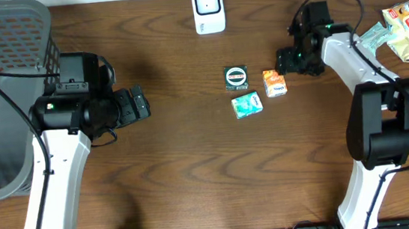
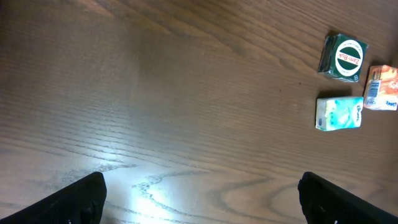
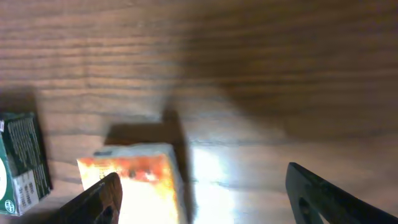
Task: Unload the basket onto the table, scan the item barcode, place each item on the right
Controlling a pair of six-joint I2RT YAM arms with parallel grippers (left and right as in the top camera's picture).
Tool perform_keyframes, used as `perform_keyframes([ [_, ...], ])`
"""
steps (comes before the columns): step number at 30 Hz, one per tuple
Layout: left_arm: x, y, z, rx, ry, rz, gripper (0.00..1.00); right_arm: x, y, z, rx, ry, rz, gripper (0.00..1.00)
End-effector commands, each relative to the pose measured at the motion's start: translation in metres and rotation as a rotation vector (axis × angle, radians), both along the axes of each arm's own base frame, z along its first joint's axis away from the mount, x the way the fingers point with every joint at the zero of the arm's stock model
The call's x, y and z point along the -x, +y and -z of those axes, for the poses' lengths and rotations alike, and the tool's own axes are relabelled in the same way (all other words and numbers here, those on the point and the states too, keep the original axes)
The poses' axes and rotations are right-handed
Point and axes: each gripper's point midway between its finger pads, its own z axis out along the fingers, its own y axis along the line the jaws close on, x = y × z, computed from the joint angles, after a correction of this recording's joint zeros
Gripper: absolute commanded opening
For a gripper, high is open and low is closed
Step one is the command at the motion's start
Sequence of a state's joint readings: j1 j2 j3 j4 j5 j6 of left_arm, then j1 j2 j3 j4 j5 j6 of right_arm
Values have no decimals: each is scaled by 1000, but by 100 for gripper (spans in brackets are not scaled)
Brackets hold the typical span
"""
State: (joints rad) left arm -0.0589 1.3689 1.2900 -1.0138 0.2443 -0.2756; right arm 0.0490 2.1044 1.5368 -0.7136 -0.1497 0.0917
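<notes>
Orange carton (image 1: pixel 274 82) to grasp: centre the right hand (image 3: pixel 204 177) over it on the bench (image 1: pixel 195 175) before closing, keeping the barcode face clear for the white scanner (image 1: pixel 208 9). Lies flat partly under one of that hand's wide-spread fingers (image 3: pixel 102 199), ungripped, just beside the dark green pack (image 1: pixel 237 76) and mint pack (image 1: pixel 246 104). Left hand (image 2: pixel 200 180) even wider, holding nothing, well apart.

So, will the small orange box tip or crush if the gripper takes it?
The orange box looks like a small carton, so it is probably light and stiff, though a hard squeeze might dent it. It has flat sides, so a push should slide it, not roll it, perhaps into the green pack nearby.
</notes>
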Motion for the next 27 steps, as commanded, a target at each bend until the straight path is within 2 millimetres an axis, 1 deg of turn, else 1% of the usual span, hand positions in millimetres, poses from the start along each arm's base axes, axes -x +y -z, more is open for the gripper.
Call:
perform_keyframes([
  [1,-1,3,-1,-9,-3,1,98,15,18,26,-91,54,-51,79],
  [3,-1,3,-1,-9,-3,1,98,16,23,29,-118,51,-60,79],
  [5,-1,3,-1,-9,-3,1,98,17,25,30,-128,50,-63,76],
  [6,-1,3,-1,-9,-3,1,98,18,25,31,-128,52,-63,69],
  [7,-1,3,-1,-10,-3,1,98,18,25,31,-128,53,-62,65],
  [8,-1,3,-1,-9,-3,1,98,19,25,31,-128,55,-62,57],
  [12,-1,3,-1,-9,-3,1,98,22,26,32,-136,67,-64,29],
  [13,-1,3,-1,-9,-3,1,98,24,28,32,-145,74,-66,17],
  [14,-1,3,-1,-9,-3,1,98,26,31,32,-164,84,-70,1],
  [16,-1,3,-1,-9,-3,1,98,29,39,29,-212,92,-81,1],
  [18,-1,3,-1,-9,-3,1,98,31,56,20,-323,93,-109,1],
  [19,-1,3,-1,-9,-3,1,98,31,63,15,-371,90,-121,1],
  [20,-1,3,-1,-9,-3,1,98,30,75,5,-457,82,-144,1],
  [21,-1,3,-1,-9,-3,1,98,30,83,-3,-522,73,-160,1],
  [22,-1,3,-1,-9,-3,1,98,29,92,-14,-599,56,-190,1],
  [23,-1,3,-1,-9,-3,1,98,27,107,-37,-751,17,-252,1],
  [26,-1,3,-1,-9,-3,1,98,28,123,-73,-967,-40,-336,1],
  [27,-1,3,-1,-9,-3,1,98,31,128,-92,-1073,-61,-381,1],
])
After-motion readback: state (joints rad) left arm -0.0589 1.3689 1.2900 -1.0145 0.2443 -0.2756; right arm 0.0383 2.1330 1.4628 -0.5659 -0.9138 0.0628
